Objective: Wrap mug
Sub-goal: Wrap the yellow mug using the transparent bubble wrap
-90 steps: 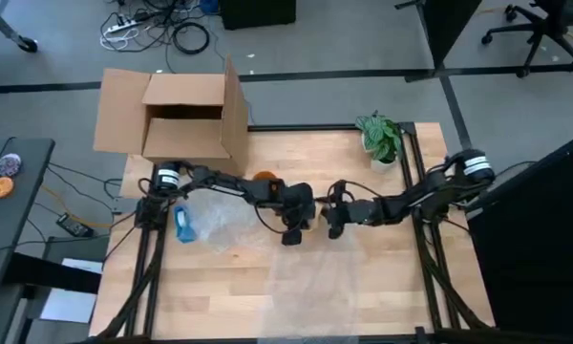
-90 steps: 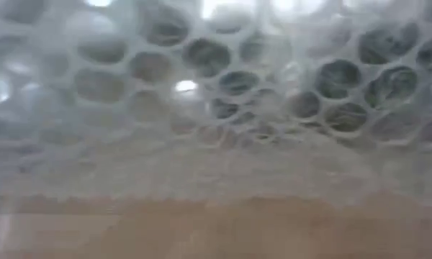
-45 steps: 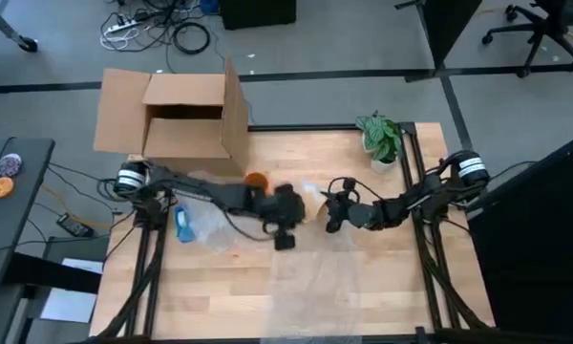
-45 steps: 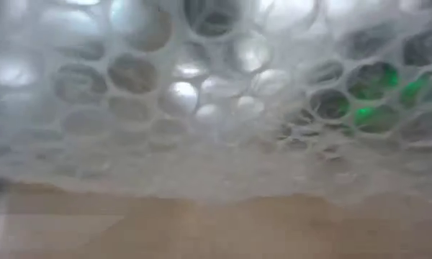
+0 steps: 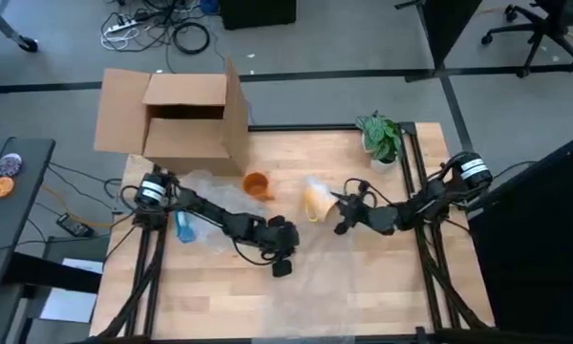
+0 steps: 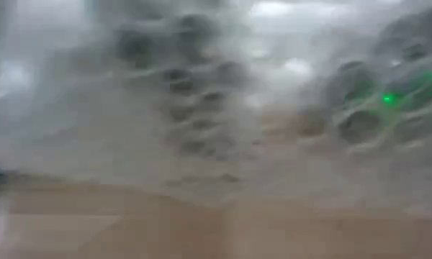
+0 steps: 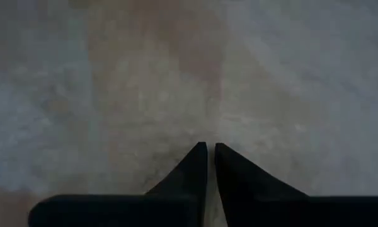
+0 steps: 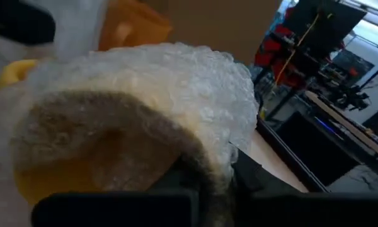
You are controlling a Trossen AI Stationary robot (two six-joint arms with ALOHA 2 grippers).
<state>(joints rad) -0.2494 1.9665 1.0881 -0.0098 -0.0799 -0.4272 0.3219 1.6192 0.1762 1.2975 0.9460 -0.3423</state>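
Fingers of the left gripper (image 7: 208, 151) are nearly shut on nothing; right fingers: gripping the bubble wrap around the yellow mug; wrap could slip off the mug (image 5: 315, 202) if tugged.

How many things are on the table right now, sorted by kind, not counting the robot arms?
Mugs: 2, an orange mug and a yellow mug partly in bubble wrap
Bubble wrap sheets: 2, bubble wrap at the front and a bubble wrap piece at the left
Potted plant: 1
Blue object: 1
Cardboard box: 1
Total: 7
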